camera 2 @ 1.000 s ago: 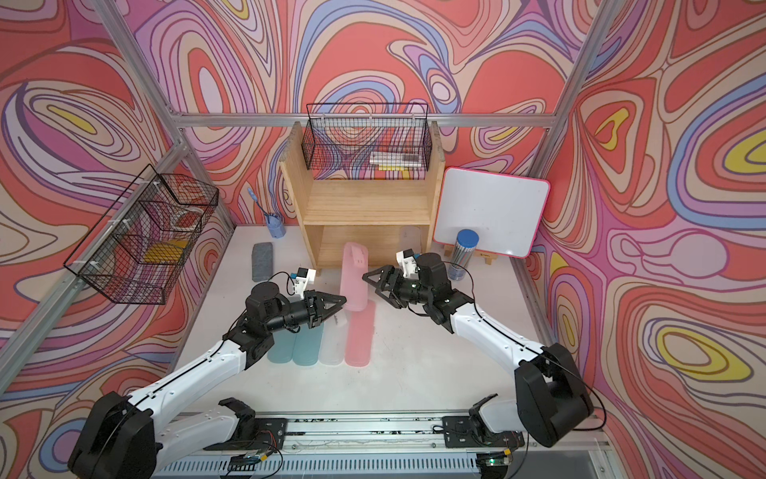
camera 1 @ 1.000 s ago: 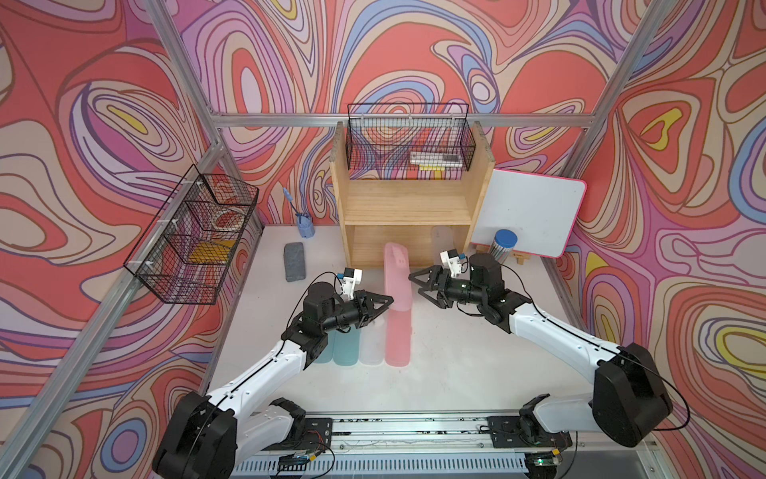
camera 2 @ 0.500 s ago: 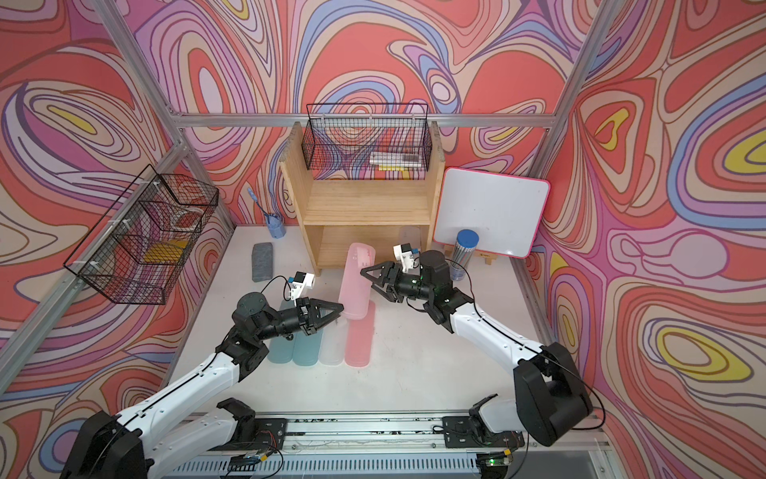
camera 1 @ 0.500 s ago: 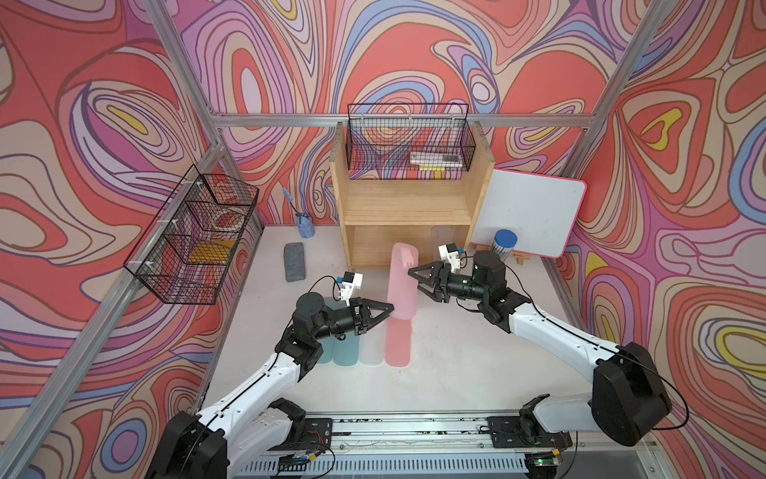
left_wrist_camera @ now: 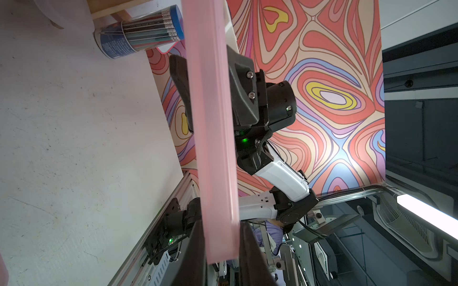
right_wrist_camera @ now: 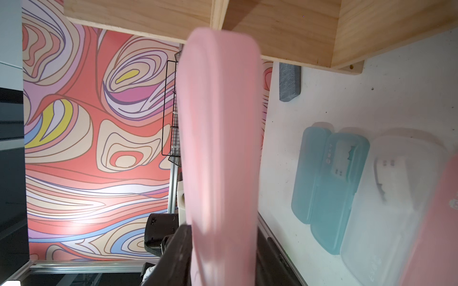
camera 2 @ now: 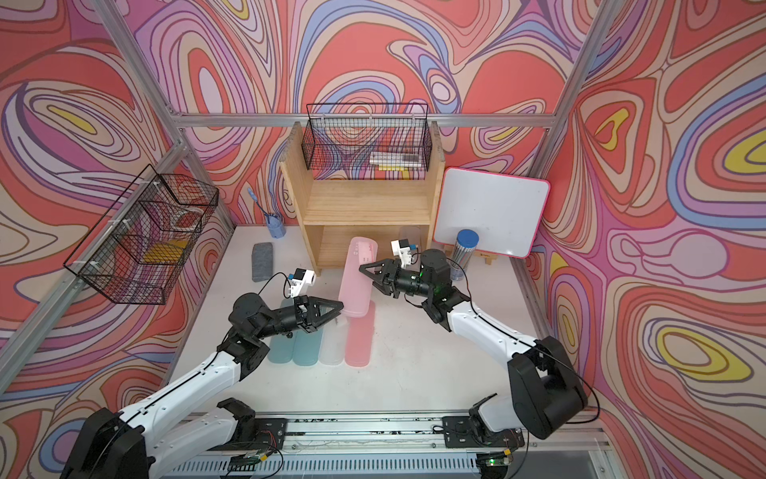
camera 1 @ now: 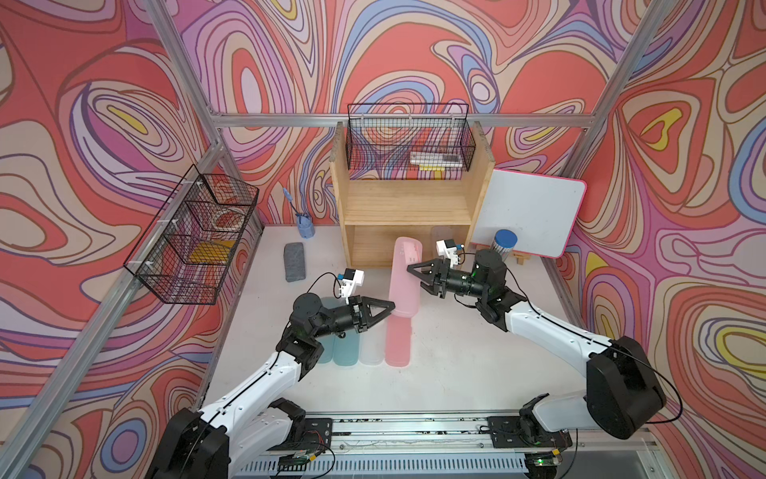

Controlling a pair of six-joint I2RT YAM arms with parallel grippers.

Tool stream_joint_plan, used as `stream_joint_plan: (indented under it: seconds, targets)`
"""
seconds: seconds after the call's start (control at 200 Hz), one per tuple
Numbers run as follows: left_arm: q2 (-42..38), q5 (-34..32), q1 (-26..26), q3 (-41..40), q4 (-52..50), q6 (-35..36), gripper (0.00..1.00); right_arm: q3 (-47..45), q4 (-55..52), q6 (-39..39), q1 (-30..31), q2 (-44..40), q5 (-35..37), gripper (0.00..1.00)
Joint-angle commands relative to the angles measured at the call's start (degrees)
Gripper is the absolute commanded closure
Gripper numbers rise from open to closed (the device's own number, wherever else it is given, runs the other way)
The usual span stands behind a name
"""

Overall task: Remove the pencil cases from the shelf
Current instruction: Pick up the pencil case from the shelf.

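- Gripping the near end of the held pink pencil case (camera 1: pixel 405 278), the left gripper (camera 1: pixel 387 307) is clamped on it. The case hangs in the air, clear of the shelf (camera 1: pixel 406 203), with its far end just in front of the lower tier.
- The right gripper (camera 1: pixel 412 269) straddles the case's middle. In the left wrist view its fingers (left_wrist_camera: pixel 241 81) lie either side of the case, still closing, so a pinch is not yet made.
- Four cases lie side by side on the table (camera 1: pixel 456 373): a teal case (camera 2: pixel 306 350), a second teal case (camera 2: pixel 281 350), a clear case (camera 2: pixel 331 350) and a pink case (camera 2: pixel 359 344) partly under the held one.
- A frosted case (camera 1: pixel 445 232) shows at the right end of the lower tier; whether it is inside or just in front cannot be told.
- Risk: once two arms hold one thin case, unequal pulls would twist it or spring its lid.
- Risk: the left hold sits at the very end, so a slip would drop the case onto the pink case below.
- Risk: a swing could knock the far end against the shelf's front edge.
- Writing: the white label (camera 1: pixel 408 251) on the held case, the teal case's print (right_wrist_camera: pixel 339 161) and the pencil tub's label (left_wrist_camera: pixel 116 47) are all illegible.
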Motion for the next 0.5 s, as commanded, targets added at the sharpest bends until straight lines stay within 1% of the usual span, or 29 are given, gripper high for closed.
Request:
stream_joint_plan:
  seconds: [0.0,0.065,0.08,0.115,0.19,0.225,0.32,0.37,0.426,0.441,0.496]
  targets:
    - [0.4,0.8,0.1,-0.1,3.4,0.4,0.95,-1.0,3.4,1.0,-0.2,0.5,-0.8,0.71]
    - [0.8,0.5,0.2,0.1,2.4,0.9,0.9,-1.3,3.7,1.3,-0.2,0.6,-0.7,0.75]
    - [0.8,0.5,0.2,0.1,2.1,0.9,0.86,-1.4,3.9,1.3,-0.2,0.6,-0.7,0.76]
    - [0.8,0.3,0.2,0.1,1.4,1.1,0.74,-1.6,4.1,1.5,-0.2,0.5,-0.7,0.77]
    - [0.9,-0.5,0.2,0.2,-0.9,1.9,0.57,-2.2,4.2,1.5,-0.2,0.2,-0.4,0.79]
    - [0.8,-1.0,0.2,0.3,-2.9,2.7,0.45,-2.5,4.2,1.4,-0.2,0.0,-0.3,0.8]
    - [-0.5,-3.7,0.3,1.0,-11.3,5.9,0.24,-3.2,2.5,0.2,-0.2,-0.9,0.3,0.8]
    - [-1.5,-5.5,0.2,1.6,-17.0,8.4,0.17,-3.5,-0.1,-1.6,-0.2,-1.6,0.9,0.81]
    - [-3.1,-8.5,0.3,1.8,-24.8,11.4,0.08,-3.5,-5.6,-5.0,-0.2,-2.7,2.1,0.81]
    - [-3.5,-9.3,0.3,3.7,-26.9,12.1,0.07,-3.5,-7.4,-6.1,-0.2,-3.1,2.6,0.81]
    - [-5.2,-12.6,0.7,4.9,-34.1,14.7,0.04,-3.1,-15.4,-11.3,-0.2,-4.5,5.0,0.81]
